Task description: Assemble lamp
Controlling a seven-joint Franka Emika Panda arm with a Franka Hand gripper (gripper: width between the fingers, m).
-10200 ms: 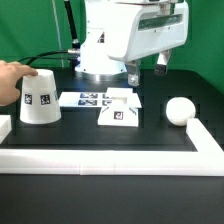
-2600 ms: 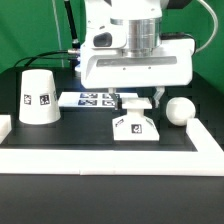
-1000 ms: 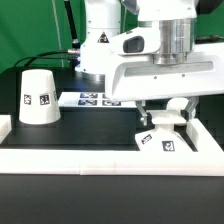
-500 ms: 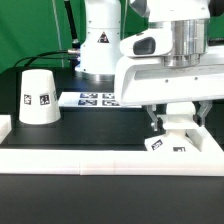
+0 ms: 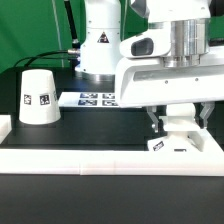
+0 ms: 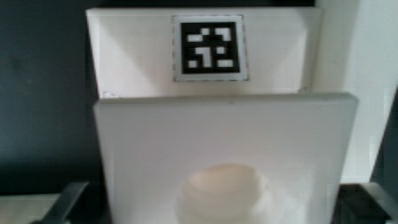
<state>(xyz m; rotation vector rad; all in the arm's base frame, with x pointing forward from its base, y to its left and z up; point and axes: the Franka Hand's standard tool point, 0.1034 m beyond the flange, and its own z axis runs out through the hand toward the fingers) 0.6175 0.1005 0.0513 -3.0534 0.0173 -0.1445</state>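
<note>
Gripper [image 5: 176, 123] clamped on lamp base [image 5: 171, 143], at 4 o'clock in the exterior view, against white rail [image 5: 100, 158], probably to square it. Shade [image 5: 38, 96] waits at 9 o'clock.

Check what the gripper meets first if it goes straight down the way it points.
The lamp base: it sits right under the gripper, apparently already clamped in its jaws, so there is no free travel. Under it comes the black table; the gap, if any, is unclear.
</note>
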